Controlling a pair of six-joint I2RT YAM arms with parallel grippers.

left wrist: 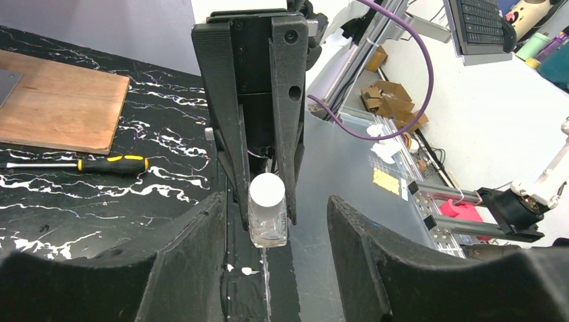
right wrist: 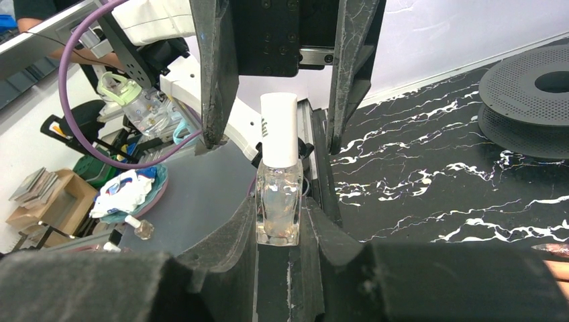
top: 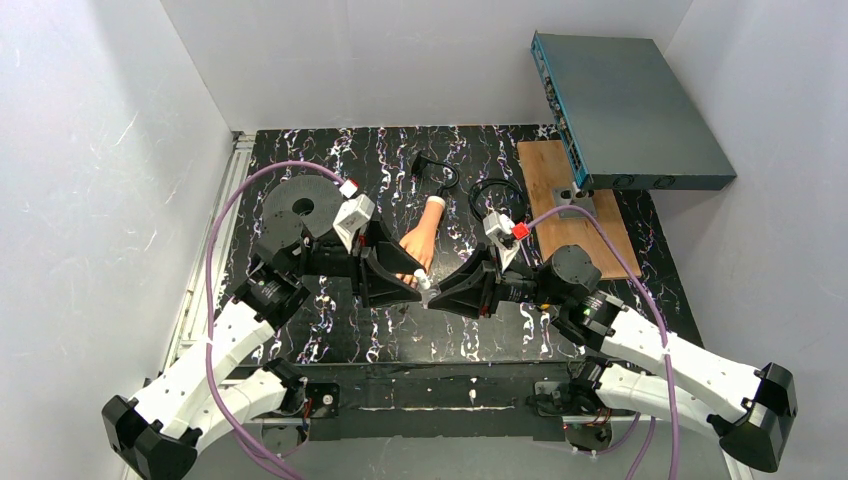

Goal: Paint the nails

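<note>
Left gripper point(left wrist: 275, 201): jaws part-open – one finger stands on each side of the white cap point(right wrist: 278, 119), with a gap on both sides. Nothing is gripped.
Polish bottle point(right wrist: 278, 204): upright, clear glass, cap on, placed between the two grippers. Its base is well clear of the table.
Mannequin hand point(top: 421, 243): lies on the black marbled table point(top: 330, 330) well below the bottle, with the white wrist stub away from the arms and the fingers toward them.
The nails point(right wrist: 552, 249): one dark purplish tip shows at the right edge of the right wrist view, low beside the right gripper. In the top view the others are hidden under the grippers.
Right gripper point(right wrist: 278, 225): clamped on the glass body of the bottle, below the cap.
Step in hand (judgement): seating the left fingers on the cap for unscrewing; the cap is not yet off.
Risk, off-centre closure: one finger meets the cap first and levers the bottle sideways in the right gripper's hold.
Risk, slip: the glass is smooth, so a twist may turn the whole bottle instead of loosening the cap.
Risk, spill: the bottle is held high above the mannequin fingers – a tilt once opened would put polish on skin or table.
</note>
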